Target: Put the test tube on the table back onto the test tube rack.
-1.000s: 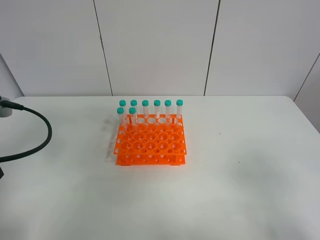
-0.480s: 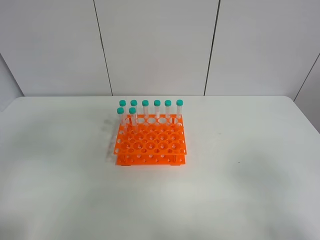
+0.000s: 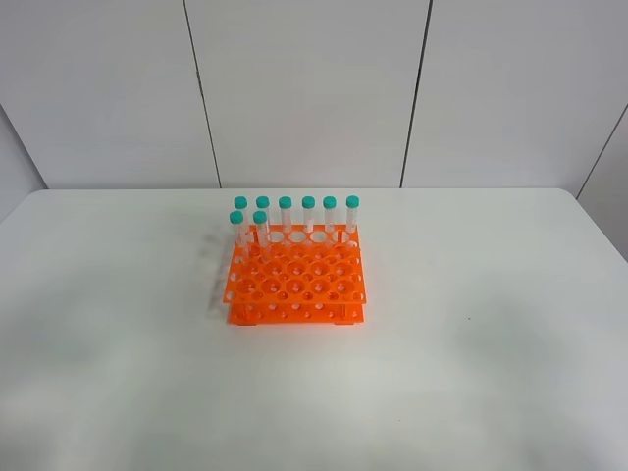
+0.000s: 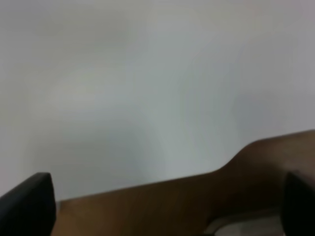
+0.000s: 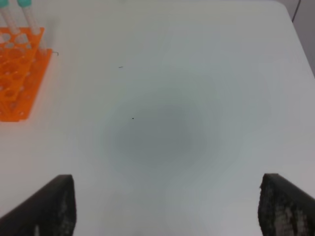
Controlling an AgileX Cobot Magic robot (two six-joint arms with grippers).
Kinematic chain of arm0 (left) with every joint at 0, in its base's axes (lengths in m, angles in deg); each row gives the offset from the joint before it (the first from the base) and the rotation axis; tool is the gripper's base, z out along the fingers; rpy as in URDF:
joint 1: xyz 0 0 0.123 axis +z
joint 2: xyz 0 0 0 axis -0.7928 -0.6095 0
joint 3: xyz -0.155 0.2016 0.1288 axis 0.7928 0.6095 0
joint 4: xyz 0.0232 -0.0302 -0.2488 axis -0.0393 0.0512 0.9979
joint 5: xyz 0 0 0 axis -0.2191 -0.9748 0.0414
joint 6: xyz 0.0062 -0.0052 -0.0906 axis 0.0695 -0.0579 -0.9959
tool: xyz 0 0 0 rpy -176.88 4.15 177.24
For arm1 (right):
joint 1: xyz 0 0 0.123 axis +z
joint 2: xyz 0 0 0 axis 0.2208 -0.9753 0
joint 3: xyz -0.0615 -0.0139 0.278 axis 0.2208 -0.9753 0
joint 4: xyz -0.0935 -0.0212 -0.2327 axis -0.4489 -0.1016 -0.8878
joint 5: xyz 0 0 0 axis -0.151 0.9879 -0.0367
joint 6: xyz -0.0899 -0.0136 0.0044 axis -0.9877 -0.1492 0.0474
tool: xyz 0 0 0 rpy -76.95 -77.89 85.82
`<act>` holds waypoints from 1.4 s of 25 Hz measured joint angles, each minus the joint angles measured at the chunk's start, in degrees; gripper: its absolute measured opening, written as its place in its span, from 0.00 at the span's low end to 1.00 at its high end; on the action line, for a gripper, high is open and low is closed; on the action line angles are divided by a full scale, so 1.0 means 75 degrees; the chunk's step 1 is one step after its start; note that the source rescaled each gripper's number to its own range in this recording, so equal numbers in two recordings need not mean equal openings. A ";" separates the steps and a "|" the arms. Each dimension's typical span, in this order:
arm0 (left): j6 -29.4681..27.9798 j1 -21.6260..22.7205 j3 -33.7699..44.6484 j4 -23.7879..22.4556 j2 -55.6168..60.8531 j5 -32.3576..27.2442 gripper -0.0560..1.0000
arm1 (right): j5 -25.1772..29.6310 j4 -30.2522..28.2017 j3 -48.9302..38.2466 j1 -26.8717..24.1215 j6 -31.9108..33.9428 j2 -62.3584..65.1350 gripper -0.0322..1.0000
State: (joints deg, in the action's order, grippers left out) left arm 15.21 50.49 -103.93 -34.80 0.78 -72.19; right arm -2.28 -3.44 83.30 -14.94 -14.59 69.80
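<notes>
looks basically done here. eight teal-capped tubes standing upright in the test tube rack [image 3: 295, 278]: six along the far row, two more in the next row at the left end. no test tube lying anywhere on the table [image 3: 471, 373] in the overhead view, so presumably the loose one is already among those eight, though can't say which since all look alike. nothing obvious left except maybe parking the arms.

neither arm visible from the high camera, both pulled out of that shot. left gripper [image 4: 167, 206] spread wide with nothing between the fingers, facing a blurry pale surface and something brownish, hard to tell what. right gripper [image 5: 166, 206] also parted, nothing pinched, hanging above bare table with the rack's corner [image 5: 19, 73] and a couple of tubes [image 5: 30, 17] off to one side, well apart from the fingertips.
</notes>
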 joint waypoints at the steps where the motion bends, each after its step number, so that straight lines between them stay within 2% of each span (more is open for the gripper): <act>1: -0.0081 0.0000 0.0000 -0.0062 0.0121 0.0014 1.00 | 0.0000 0.0000 0.0000 0.0000 0.0000 0.0000 0.77; 5: -0.0418 0.0000 0.0000 -0.0334 0.0662 0.0023 1.00 | 0.0000 0.0000 0.0000 0.0000 0.0000 0.0000 0.77; 13: -0.0533 0.0000 0.0006 -0.0407 0.2404 0.0012 1.00 | 0.0000 0.0000 0.0000 0.0000 0.0000 0.0000 0.77; 35: -0.0652 0.0000 0.0006 -0.0491 0.2461 0.0012 1.00 | 0.0000 0.0000 0.0000 0.0000 0.0000 0.0000 0.77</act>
State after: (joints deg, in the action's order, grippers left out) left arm 10.31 50.49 -103.89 -38.48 19.24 -72.10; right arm -2.28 -3.44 83.30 -14.94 -14.59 69.80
